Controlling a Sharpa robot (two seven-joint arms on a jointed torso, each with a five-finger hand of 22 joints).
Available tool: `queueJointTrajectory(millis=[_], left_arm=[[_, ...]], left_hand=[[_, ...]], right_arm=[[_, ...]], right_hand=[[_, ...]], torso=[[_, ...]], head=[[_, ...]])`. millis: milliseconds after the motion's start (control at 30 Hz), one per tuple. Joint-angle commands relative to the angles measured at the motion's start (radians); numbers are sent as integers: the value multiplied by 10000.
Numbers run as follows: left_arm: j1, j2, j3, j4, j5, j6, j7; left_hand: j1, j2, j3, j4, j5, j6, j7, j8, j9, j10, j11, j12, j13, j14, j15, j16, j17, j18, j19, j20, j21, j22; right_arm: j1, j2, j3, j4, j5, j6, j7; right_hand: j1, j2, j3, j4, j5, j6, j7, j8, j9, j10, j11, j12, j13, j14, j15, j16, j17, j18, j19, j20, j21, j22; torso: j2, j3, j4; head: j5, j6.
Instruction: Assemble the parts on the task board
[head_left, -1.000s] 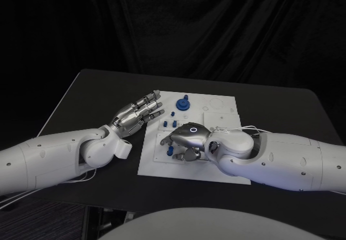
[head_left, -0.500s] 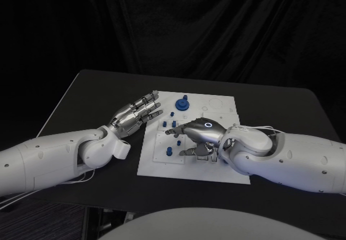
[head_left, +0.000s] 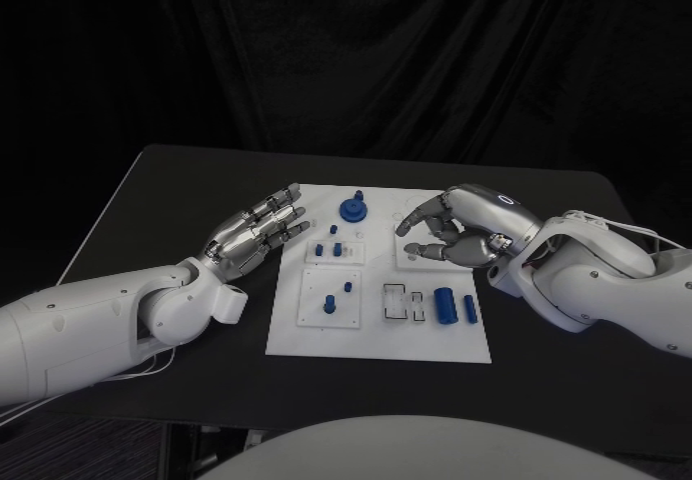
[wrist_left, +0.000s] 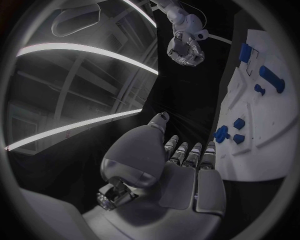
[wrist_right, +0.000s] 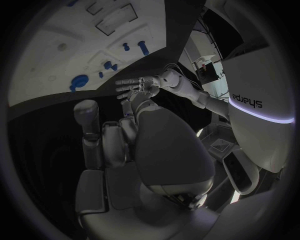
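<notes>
White plastic, flat and rectangular, the task board (head_left: 378, 340) lies in the middle of the black table (head_left: 173, 180). In the head view we see the small blue parts on it: a round knobbed piece (head_left: 353, 210) near the far edge, short pegs (head_left: 333, 247) standing in a raised panel, and a blue cylinder (head_left: 446, 304) lying by rectangular slots on the near right. Our left hand (head_left: 257, 232) rests just beside the board's left edge, fingers straight and apart, holding nothing; we judge it is parked there to leave the board clear. Our right hand (head_left: 459, 228) hovers over the board's far right panel, fingers curled; we cannot tell whether they pinch anything.

The left wrist view shows our left palm (wrist_left: 181, 172) flat, fingers released, beside the board (wrist_left: 262, 120).

In the right wrist view our right hand's fingers (wrist_right: 106, 145) fold inward, and their tips are hidden, so any grasp stays unclear.
</notes>
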Motion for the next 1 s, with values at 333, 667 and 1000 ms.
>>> queueJointTrajectory(millis=[333,667,1000], left_arm=[[-16,16,9,43,16,-36,191],[-16,2,9,25,17,46,149],[-17,23,9,11,17,83,127]], left_hand=[[-103,-29,84,-21,62,16,45,43,7,20,69,-34,-16,-21,66,-36,-17,-75,-8,67,51,15],[-110,-17,100,-23,67,-3,55,38,4,19,85,-34,-16,-21,70,-36,-17,-66,-8,78,50,13],[-116,5,121,-22,67,-7,60,36,2,19,99,-34,-16,-21,73,-36,-17,-59,-6,88,51,15]], right_arm=[[-716,-1023,-22,128,-1003,1540,-4367],[-1150,-916,-25,304,-2294,1976,-6020],[-1265,-703,-25,301,-2500,2162,-6406]], right_hand=[[-3699,-309,-979,1020,-1487,593,-599,1578,1593,3182,-568,1096,4052,1348,-486,1001,3866,-576,1456,-480,2577,1624],[-5240,-584,-690,1042,-907,-8,-950,3454,3901,3182,-892,1096,4052,1351,-805,1003,3876,-870,2164,-806,4100,2004],[-5668,-462,-618,1042,-413,-257,-935,3548,4299,3182,-882,1096,4052,1351,-799,1003,3876,-786,1976,-801,3752,1886]], torso=[[-52,-76,-67],[-7,-101,-161],[-11,-54,-142]], head=[[-268,2],[-268,2],[-238,2]])
